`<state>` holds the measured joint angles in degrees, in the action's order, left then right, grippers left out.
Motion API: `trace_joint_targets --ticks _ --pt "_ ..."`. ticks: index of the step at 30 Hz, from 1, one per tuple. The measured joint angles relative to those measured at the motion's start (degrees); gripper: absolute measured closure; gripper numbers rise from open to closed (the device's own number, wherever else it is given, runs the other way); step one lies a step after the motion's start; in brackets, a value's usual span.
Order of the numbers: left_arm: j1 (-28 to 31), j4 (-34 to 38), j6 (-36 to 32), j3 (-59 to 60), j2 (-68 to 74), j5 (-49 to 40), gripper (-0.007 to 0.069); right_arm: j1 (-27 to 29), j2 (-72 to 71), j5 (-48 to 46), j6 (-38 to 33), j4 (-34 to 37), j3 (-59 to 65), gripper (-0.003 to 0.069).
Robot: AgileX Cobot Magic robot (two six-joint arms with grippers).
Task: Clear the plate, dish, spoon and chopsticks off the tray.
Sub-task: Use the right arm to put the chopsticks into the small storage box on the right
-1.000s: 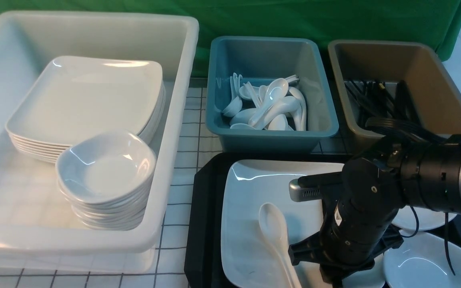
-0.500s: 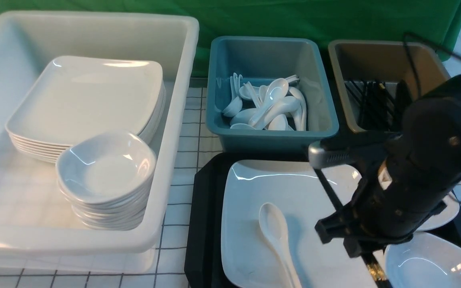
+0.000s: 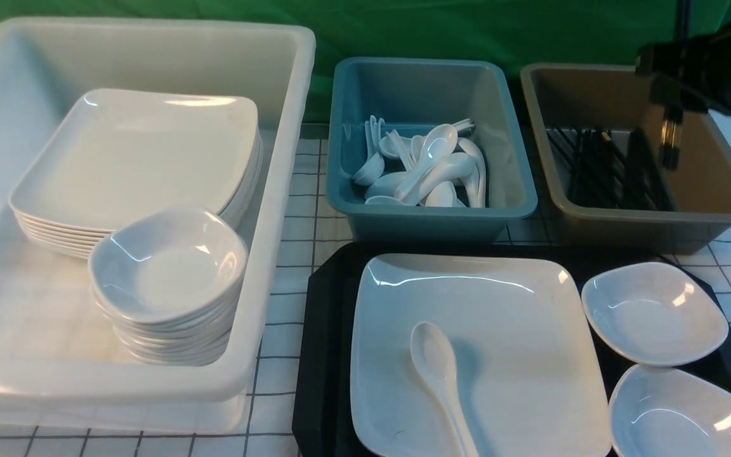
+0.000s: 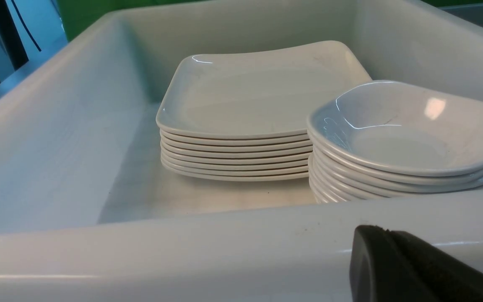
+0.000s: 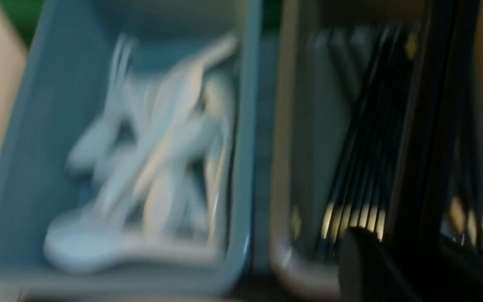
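Note:
The black tray (image 3: pixel 322 355) holds the large white square plate (image 3: pixel 505 330), with the white spoon (image 3: pixel 436 371) lying on the plate. Two small white dishes (image 3: pixel 654 312) (image 3: pixel 683 414) sit on the tray's right side. My right gripper (image 3: pixel 667 95) is high at the back right, over the brown tub (image 3: pixel 730 209). It is shut on the black chopsticks (image 3: pixel 671 143), which hang down with a gold end showing. In the blurred right wrist view the held chopsticks (image 5: pixel 432 126) run over that tub. My left gripper (image 4: pixel 375 237) is shut and empty, low by the white bin's near wall (image 4: pixel 183 251).
The white bin (image 3: pixel 270 209) at left holds a stack of square plates (image 3: pixel 137 158) and a stack of small dishes (image 3: pixel 169 266). The blue tub (image 3: pixel 435 219) holds several white spoons (image 3: pixel 429 171). The brown tub holds several black chopsticks (image 3: pixel 594 168).
My right arm has risen off the tray and swung back and right to above the brown tub, carrying the chopsticks. The plate, spoon and both small dishes are now uncovered. The left arm is still.

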<state>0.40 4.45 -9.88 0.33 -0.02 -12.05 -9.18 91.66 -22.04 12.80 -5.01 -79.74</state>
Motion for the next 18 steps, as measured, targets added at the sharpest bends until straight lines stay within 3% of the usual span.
trace_joint_targets --ticks 1,5,9,11,14,18 --pt "0.0 0.0 0.0 0.0 0.0 0.0 0.0603 1.7 2.8 6.3 -0.2 0.0 -0.3 0.0489" --pt "0.0 0.0 0.0 0.0 0.0 0.0 0.0603 3.8 10.5 16.5 -0.2 0.0 -0.3 0.0489" --pt "0.0 0.0 0.0 0.0 0.0 0.0 0.0603 4.3 17.5 22.0 -0.4 0.1 -0.3 0.0452" --pt "0.0 0.0 0.0 0.0 0.0 0.0 0.0603 4.3 19.0 22.0 -0.4 0.1 -0.3 0.0420" --pt "0.0 0.0 0.0 0.0 0.0 0.0 0.0603 4.3 21.2 17.8 0.3 0.3 -0.5 0.0293" --pt "0.0 0.0 0.0 0.0 0.0 0.0 0.0603 4.3 19.6 7.2 0.2 0.5 -2.2 0.0287"
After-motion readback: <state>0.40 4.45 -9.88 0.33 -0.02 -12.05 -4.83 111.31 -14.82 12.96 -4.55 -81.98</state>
